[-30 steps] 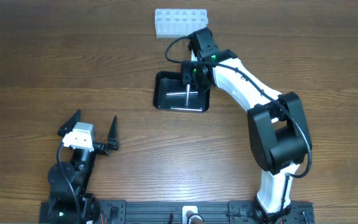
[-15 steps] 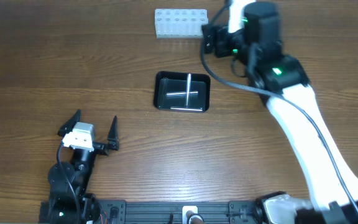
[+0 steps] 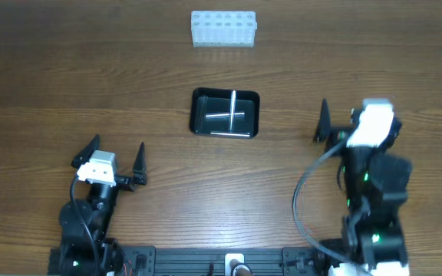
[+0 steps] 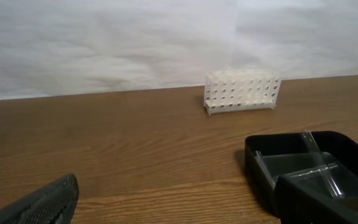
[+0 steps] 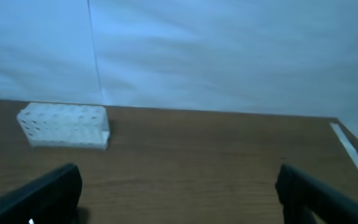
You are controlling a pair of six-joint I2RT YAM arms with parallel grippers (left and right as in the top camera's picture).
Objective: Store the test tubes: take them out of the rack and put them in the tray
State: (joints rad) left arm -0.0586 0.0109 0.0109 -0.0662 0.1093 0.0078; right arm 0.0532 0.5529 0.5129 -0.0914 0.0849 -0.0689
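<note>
L claw (image 3: 117, 146), R claw (image 5: 178, 171): blk fingers (image 3: 139, 165), white bodies, blk arms; R has grey cable (image 3: 296, 201).

Brightly and evenly lit from overhead across the desk (image 3: 67, 69) in the top view. Faint soft shadow just off the rack (image 3: 222, 29) toward 6 o'clock. Thin white glints along the tubes (image 3: 233, 100), dull sheen on the black tray (image 3: 196, 123) rim. Dimmer in the left wrist view, with pale sheen on the wood below the white backdrop (image 4: 104, 43) and a soft shadow beside the tray. Left tool (image 4: 178, 186) out of focus up close. Dimmest and haziest in the right wrist view: rack smeared, right tool (image 5: 178, 174) blurred to dark shapes.
</note>
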